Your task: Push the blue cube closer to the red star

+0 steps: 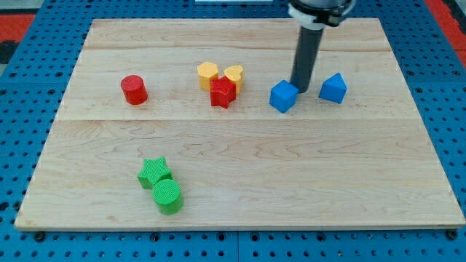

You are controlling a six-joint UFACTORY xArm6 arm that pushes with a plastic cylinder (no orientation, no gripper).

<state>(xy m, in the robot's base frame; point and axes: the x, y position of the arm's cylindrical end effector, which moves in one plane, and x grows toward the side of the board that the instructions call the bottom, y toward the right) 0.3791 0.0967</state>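
Observation:
The blue cube [283, 96] lies right of the board's middle, in the upper half. The red star [223, 93] lies to its left, with a gap of about one block width between them. My tip [300, 89] stands on the board just off the cube's upper right side, touching or almost touching it. The dark rod rises from there to the view's top.
A yellow hexagon block [208, 73] and a yellow heart block [234, 75] touch the red star's top. A blue triangular block [333, 88] lies right of my tip. A red cylinder [134, 89] is at left. A green star [154, 172] and a green cylinder [168, 196] sit at lower left.

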